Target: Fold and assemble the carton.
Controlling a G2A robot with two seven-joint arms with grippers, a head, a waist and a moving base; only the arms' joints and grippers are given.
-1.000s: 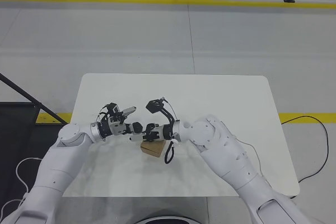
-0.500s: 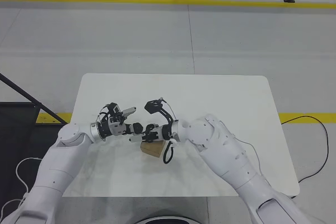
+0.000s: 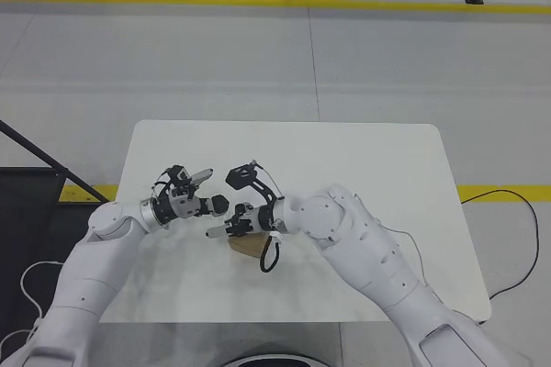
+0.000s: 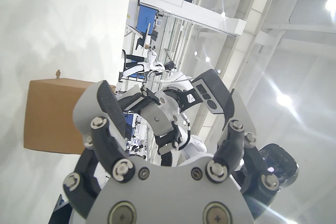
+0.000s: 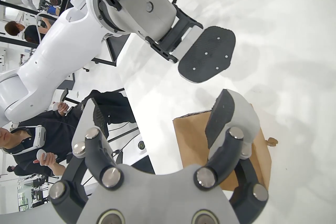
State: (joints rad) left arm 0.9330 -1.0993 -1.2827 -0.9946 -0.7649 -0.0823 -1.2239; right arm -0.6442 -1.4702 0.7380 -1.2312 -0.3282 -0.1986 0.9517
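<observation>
**Item 1.** White rectangular tabletop, rounded corners, matte smooth surface. Stands on grey floor w/ yellow line markings. Surface also seen in left wrist view and right wrist view.

**Item 2.** Small brown cardboard carton, qty 1, on tabletop. Posn: left of centre, slightly toward robot's edge, well in from all edges. Box-shaped, plain faces.

**Item 3.** Tiny brown bit at one carton corner, touching or just beside it. Tab or loose scrap: can't tell.
</observation>
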